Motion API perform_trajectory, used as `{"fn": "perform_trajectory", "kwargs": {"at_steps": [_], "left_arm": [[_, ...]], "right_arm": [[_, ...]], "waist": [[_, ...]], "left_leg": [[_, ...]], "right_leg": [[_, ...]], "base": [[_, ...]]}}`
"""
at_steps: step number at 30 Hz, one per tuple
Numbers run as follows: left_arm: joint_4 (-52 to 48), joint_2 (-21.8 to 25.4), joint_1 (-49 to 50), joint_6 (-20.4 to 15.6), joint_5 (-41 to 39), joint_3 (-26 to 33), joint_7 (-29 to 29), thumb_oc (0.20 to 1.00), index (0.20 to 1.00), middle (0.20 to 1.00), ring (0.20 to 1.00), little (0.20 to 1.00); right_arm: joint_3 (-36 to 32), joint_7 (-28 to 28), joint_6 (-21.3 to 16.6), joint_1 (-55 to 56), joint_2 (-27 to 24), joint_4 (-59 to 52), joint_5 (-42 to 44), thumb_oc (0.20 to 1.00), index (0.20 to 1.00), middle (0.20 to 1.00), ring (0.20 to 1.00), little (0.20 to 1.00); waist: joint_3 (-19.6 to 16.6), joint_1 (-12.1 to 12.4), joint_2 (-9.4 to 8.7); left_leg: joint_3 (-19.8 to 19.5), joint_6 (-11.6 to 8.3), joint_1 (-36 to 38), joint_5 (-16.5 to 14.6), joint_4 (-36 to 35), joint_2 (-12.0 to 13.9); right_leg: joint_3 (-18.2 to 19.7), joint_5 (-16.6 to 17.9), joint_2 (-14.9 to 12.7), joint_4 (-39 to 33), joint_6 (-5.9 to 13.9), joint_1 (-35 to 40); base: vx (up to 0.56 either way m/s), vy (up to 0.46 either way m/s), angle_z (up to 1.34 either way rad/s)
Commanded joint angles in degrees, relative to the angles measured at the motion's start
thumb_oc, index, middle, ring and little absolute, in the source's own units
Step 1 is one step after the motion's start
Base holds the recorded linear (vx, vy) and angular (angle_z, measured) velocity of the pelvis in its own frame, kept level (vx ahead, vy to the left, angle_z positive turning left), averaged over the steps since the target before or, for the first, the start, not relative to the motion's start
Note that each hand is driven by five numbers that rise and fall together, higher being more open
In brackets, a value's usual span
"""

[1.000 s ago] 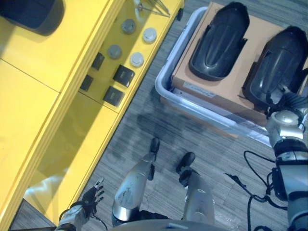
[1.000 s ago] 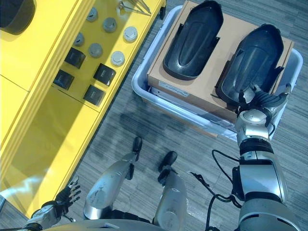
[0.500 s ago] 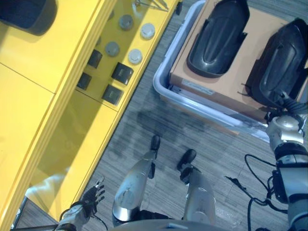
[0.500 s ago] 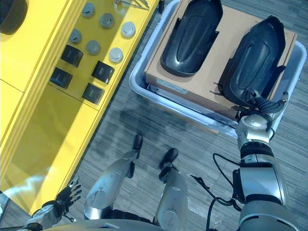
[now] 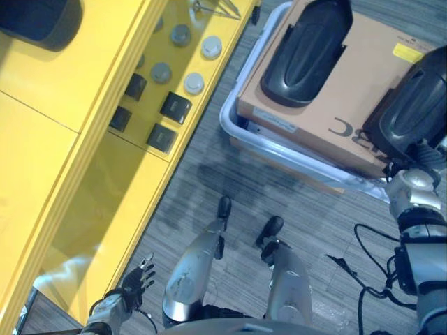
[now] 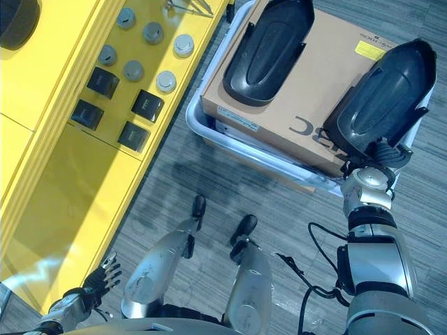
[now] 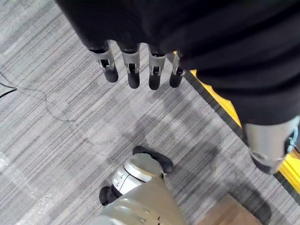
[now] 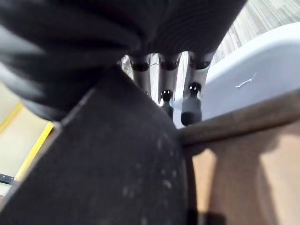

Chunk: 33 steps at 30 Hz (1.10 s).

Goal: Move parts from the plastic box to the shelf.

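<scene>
Two black moulded parts sit over a brown cardboard box [image 6: 307,84] inside the pale plastic box [image 6: 198,127]. The left part [image 6: 267,40] lies flat on the cardboard. The right part [image 6: 385,96] is tilted and raised at its near end, with my right hand [image 6: 379,156] shut on its lower edge. In the right wrist view the part's dark shell [image 8: 122,164] fills the front, with fingers [image 8: 190,105] curled behind it beside the box wall [image 8: 253,79]. My left hand [image 5: 133,283] hangs low by the yellow shelf [image 5: 84,118], its fingers [image 7: 132,70] straight and open.
The shelf's lower level holds round grey pieces [image 5: 193,82] and black square pieces [image 5: 174,107]. A dark rounded item [image 5: 42,21] rests on the shelf's top at the far left. Grey striped floor [image 5: 209,174] lies between shelf and box.
My right hand has lifted the right black part and shifted it rightward, uncovering print on the cardboard. The view has shifted slightly. My left hand stays low.
</scene>
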Motion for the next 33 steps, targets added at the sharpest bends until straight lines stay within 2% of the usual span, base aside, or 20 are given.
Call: {"fn": "perform_trajectory", "kwargs": {"at_steps": [1, 5, 6, 9, 13, 17, 21, 23, 25, 26, 27, 29, 31, 32, 33], "left_arm": [[-0.35, 2.45, 0.87, -0.65, -1.16, -2.51, -0.56, 1.000, 1.000, 1.000, 1.000, 1.000], [-0.26, 2.33, 0.99, -1.56, -1.28, -2.51, -0.86, 1.000, 1.000, 1.000, 1.000, 1.000], [-0.31, 2.32, 0.99, -1.96, -0.85, -2.53, -0.94, 1.000, 1.000, 1.000, 1.000, 1.000], [-1.11, 2.31, 1.38, -4.50, -1.30, -2.50, -1.88, 1.000, 1.000, 1.000, 1.000, 1.000], [-4.62, 2.57, 1.77, -4.87, -3.00, -1.58, -2.56, 1.000, 1.000, 1.000, 1.000, 1.000], [-13.28, 3.26, 2.50, -4.20, -3.76, -0.31, -2.02, 1.000, 1.000, 1.000, 1.000, 1.000], [-25.19, 4.84, 1.04, -1.13, -3.52, 0.03, -0.28, 1.000, 1.000, 1.000, 1.000, 1.000], [-31.63, 4.99, -2.17, 3.59, -4.48, -0.16, 0.98, 1.000, 1.000, 1.000, 1.000, 1.000], [-33.71, 4.65, -4.08, 5.81, -5.22, -0.56, 1.64, 1.000, 1.000, 1.000, 1.000, 1.000], [-35.24, 3.86, -7.61, 8.60, -5.67, -1.85, 2.77, 1.000, 1.000, 1.000, 1.000, 1.000], [-35.25, 3.87, -7.64, 8.61, -5.68, -1.84, 2.78, 1.000, 1.000, 1.000, 1.000, 1.000], [-36.39, 2.78, -12.11, 11.37, -6.72, -3.72, 4.82, 1.000, 1.000, 1.000, 1.000, 1.000], [-36.69, 1.30, -17.40, 15.96, -8.39, -6.57, 6.30, 1.000, 1.000, 1.000, 1.000, 1.000], [-36.45, 1.08, -18.37, 16.26, -8.75, -7.13, 6.93, 1.000, 1.000, 1.000, 1.000, 1.000], [-35.48, 0.05, -22.04, 18.18, -9.86, -9.29, 6.86, 1.000, 1.000, 1.000, 1.000, 1.000]], "right_arm": [[0.39, 0.41, -0.75, 2.29, 0.46, -0.83, 0.79, 0.200, 0.200, 0.200, 0.200, 0.200], [0.12, -0.23, -1.64, 2.74, 1.14, -1.71, 1.31, 0.200, 0.200, 0.200, 0.200, 0.200], [-0.06, -0.33, -1.89, 2.86, 1.19, -1.85, 1.37, 0.200, 0.200, 0.200, 0.200, 0.200], [-0.80, -0.34, -4.67, 4.13, 1.77, -4.00, -0.18, 0.200, 0.200, 0.200, 0.200, 0.200], [-2.16, -1.94, -4.56, 7.06, 3.45, -11.36, -3.59, 0.200, 0.200, 0.200, 0.200, 0.200], [-3.21, -2.98, -3.21, 11.39, 5.47, -21.91, -6.10, 0.200, 0.200, 0.200, 0.200, 0.200], [-2.57, -3.29, -1.27, 15.87, 8.64, -32.12, -8.91, 0.200, 0.200, 0.200, 0.200, 0.200], [-1.48, -0.70, 0.67, 18.22, 10.42, -36.22, -11.23, 0.200, 0.200, 0.200, 0.200, 0.200], [-0.55, 0.60, 1.69, 18.84, 11.22, -37.18, -12.21, 0.200, 0.200, 0.200, 0.200, 0.200], [1.36, 1.93, 2.70, 19.08, 12.42, -37.54, -13.22, 0.200, 0.200, 0.200, 0.200, 0.200], [1.35, 1.93, 2.71, 19.05, 12.42, -37.55, -13.22, 0.200, 0.200, 0.200, 0.200, 0.200], [3.71, 3.56, 3.22, 18.59, 13.65, -36.77, -14.11, 0.200, 0.200, 0.200, 0.200, 0.200], [6.41, 4.98, 3.29, 17.34, 15.31, -35.30, -13.31, 0.200, 0.200, 0.200, 0.200, 0.200], [6.89, 5.12, 3.29, 17.02, 15.57, -34.98, -13.41, 0.200, 0.200, 0.200, 0.200, 0.200], [8.71, 6.43, 3.45, 15.78, 16.45, -33.81, -13.29, 0.200, 0.200, 0.200, 0.200, 0.200]], "waist": [[-0.95, 1.24, -0.65], [-1.54, 1.13, -0.97], [-1.52, 1.08, -0.92], [-2.95, 0.92, -1.53], [-5.56, 0.29, -2.65], [-8.47, -0.48, -3.63], [-11.74, -1.51, -4.77], [-14.63, -2.55, -5.34], [-16.07, -3.07, -5.56], [-17.77, -3.88, -5.78], [-17.85, -3.88, -5.81], [-19.51, -4.87, -6.00], [-20.79, -6.03, -6.06], [-20.89, -6.21, -6.06], [-21.53, -6.97, -6.10]], "left_leg": [[0.94, -3.28, -3.61, -5.12, 6.48, 3.07], [1.26, -3.27, -2.31, -5.53, 6.28, 3.35], [1.62, -2.88, -2.69, -4.17, 6.04, 3.41], [1.93, -2.97, -0.68, -4.51, 5.31, 3.74], [2.46, -3.04, 3.18, -5.03, 3.93, 4.19], [3.39, -3.07, 7.82, -5.58, 2.07, 4.68], [4.46, -3.12, 12.89, -6.10, -0.01, 5.11], [4.91, -3.09, 15.76, -6.31, -0.97, 5.37], [5.11, -3.08, 16.82, -6.26, -1.35, 5.47], [5.43, -3.05, 18.62, -6.59, -1.73, 5.54], [5.43, -3.03, 18.49, -6.42, -1.82, 5.52], [5.73, -3.04, 19.88, -6.51, -2.30, 5.61], [6.01, -3.06, 21.22, -6.46, -2.86, 5.65], [6.08, -3.06, 21.44, -6.48, -2.94, 5.65], [6.38, -3.00, 22.13, -6.57, -3.24, 5.70]], "right_leg": [[3.16, 2.79, -2.39, -7.58, 7.01, 3.83], [3.14, 2.54, -2.14, -7.82, 6.96, 5.08], [2.53, 3.77, -2.22, -8.18, 6.40, 4.81], [2.28, 3.75, -1.97, -9.05, 6.41, 6.77], [2.18, 3.76, -1.51, -10.82, 6.52, 10.49], [2.30, 4.03, -0.88, -13.30, 6.67, 14.88], [2.93, 4.68, -0.24, -16.21, 6.90, 19.73], [3.63, 5.03, 0.16, -17.56, 6.97, 22.12], [3.95, 5.27, 0.37, -18.24, 6.95, 23.05], [4.53, 5.25, 0.68, -18.95, 6.97, 24.49], [4.52, 5.41, 0.68, -19.06, 6.94, 24.37], [5.06, 5.51, 0.94, -19.76, 7.04, 25.35], [5.68, 5.73, 1.22, -20.50, 7.25, 26.27], [5.76, 5.75, 1.25, -20.56, 7.29, 26.37], [6.10, 5.80, 1.37, -20.83, 7.40, 26.68]], "base": [[0.00, 0.000, 0.00], [-0.02, 0.001, 0.00], [-0.06, 0.002, -0.01], [-0.01, -0.027, -0.01], [0.06, -0.026, -0.02], [0.07, -0.019, -0.05], [0.10, -0.027, -0.09], [0.17, -0.009, -0.18], [0.15, -0.002, -0.13], [0.12, -0.001, -0.18], [0.13, -0.008, -0.18], [0.08, -0.010, -0.19], [0.06, -0.006, -0.17], [0.04, -0.005, -0.18], [0.02, -0.005, -0.25]]}}
